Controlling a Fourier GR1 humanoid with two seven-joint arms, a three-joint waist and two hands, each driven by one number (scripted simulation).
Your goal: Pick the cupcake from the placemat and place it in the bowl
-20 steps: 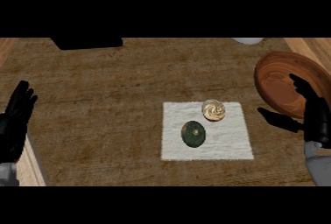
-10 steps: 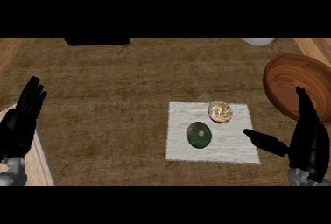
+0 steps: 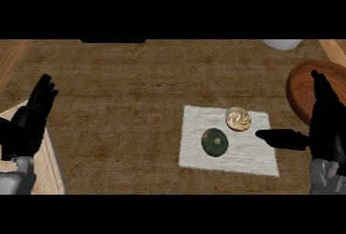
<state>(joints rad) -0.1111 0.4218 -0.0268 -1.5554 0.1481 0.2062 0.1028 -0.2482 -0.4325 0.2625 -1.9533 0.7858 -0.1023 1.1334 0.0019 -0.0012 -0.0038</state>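
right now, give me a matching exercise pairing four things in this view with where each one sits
Things:
1. swirled cream cupcake
2. dark green round object
3. brown wooden bowl
4. black left hand

Places:
A. right edge of the view
B. left edge, open, fingers up
C. far right part of the white placemat
D. middle of the placemat

Pairs: 1-C, 2-D, 3-A, 4-B

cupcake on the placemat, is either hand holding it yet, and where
Nothing is held. The cupcake sits free on the placemat; the right hand is open beside it, and the left hand rests open.
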